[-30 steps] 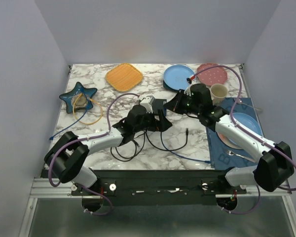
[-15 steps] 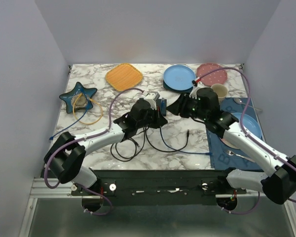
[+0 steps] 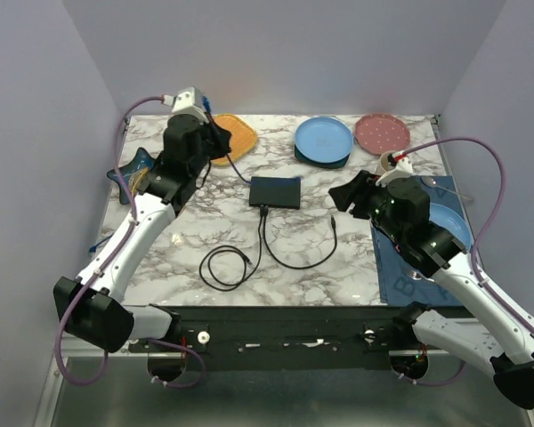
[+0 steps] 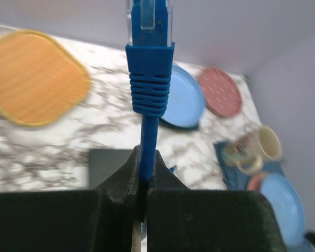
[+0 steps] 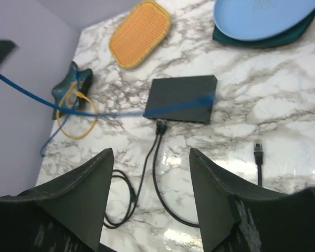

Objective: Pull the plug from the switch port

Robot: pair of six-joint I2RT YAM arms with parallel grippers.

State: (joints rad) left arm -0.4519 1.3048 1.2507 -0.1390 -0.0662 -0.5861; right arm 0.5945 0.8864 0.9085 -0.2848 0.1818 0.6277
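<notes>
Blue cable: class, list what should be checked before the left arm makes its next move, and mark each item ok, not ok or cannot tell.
1. Blue plug out of the switch: ok, it is held up in the air.
2. Left gripper shut on the blue cable: ok, it grips just below the plug.
3. Right gripper out of the way: ok, it is open, holds nothing and is off to the switch's right.
4. Switch free of all leads: not ok, a black cable is plugged into its near edge.
5. Blue cable's other end loose: cannot tell, it runs down toward the switch and is lost there.
</notes>
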